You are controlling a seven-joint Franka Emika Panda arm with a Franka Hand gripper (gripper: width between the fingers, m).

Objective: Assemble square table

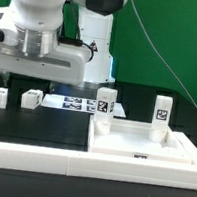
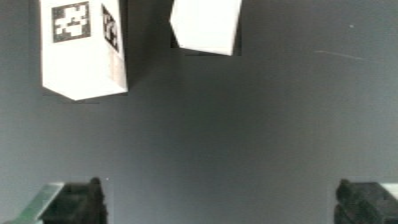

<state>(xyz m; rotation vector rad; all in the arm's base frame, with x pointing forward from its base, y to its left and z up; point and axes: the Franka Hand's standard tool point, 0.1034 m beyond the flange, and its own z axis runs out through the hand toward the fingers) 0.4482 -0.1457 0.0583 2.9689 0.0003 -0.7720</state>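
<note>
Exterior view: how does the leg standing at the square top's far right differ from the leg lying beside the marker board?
The standing leg is upright, the lying leg on its side. The standing leg is at the square top's far edge, the lying leg on the table. Both are white blocks.

tabletop point(image 1: 138, 164) | upright legs point(image 1: 105, 101), point(image 1: 163, 109) at its far rim | loose legs point(image 1: 0, 97), point(image 1: 31, 99) exterior view's left | marker board point(image 1: 74, 103) behind

Exterior view low across black tabletop point(image 1: 43, 124); wrist view close above it
</note>
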